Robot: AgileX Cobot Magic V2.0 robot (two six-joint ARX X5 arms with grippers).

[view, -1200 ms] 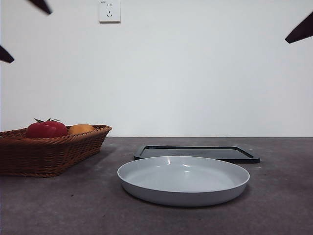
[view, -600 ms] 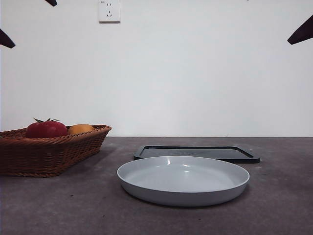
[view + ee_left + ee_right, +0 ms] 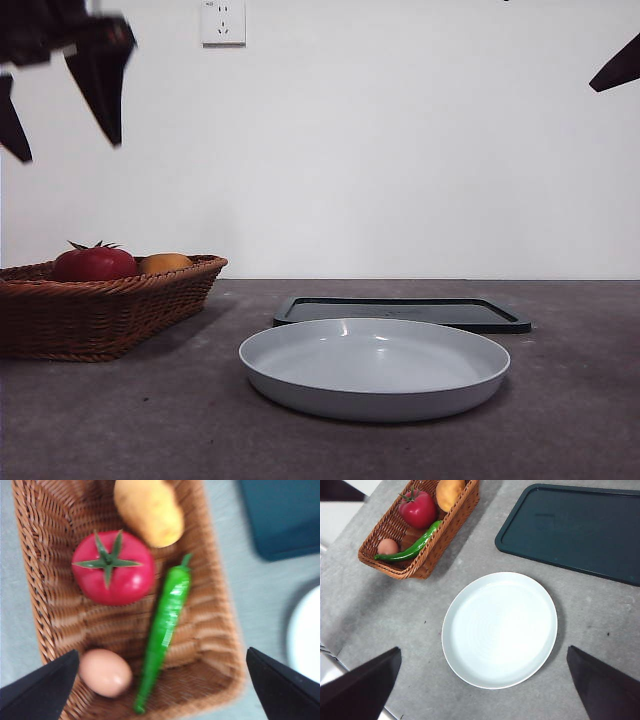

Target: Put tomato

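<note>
The red tomato (image 3: pixel 94 264) with a green stem lies in the wicker basket (image 3: pixel 100 310) at the left of the table. It also shows in the left wrist view (image 3: pixel 113 568) and the right wrist view (image 3: pixel 418 508). My left gripper (image 3: pixel 62 100) hangs open high above the basket, empty; in its own view (image 3: pixel 160 690) the jaws stand wide over the basket. My right gripper (image 3: pixel 482 685) is open and empty, high over the white plate (image 3: pixel 374 366), and shows as a black tip at the front view's top right.
In the basket (image 3: pixel 45 605) lie a yellow-orange fruit (image 3: pixel 148 511), a green pepper (image 3: pixel 165 625) and an egg (image 3: pixel 105 672). A dark tray (image 3: pixel 402 312) lies behind the plate. A wall socket (image 3: pixel 223 22) is on the back wall.
My left gripper has come down into the front view above the basket, now large and dark at top left. The right arm and the objects have not moved.
</note>
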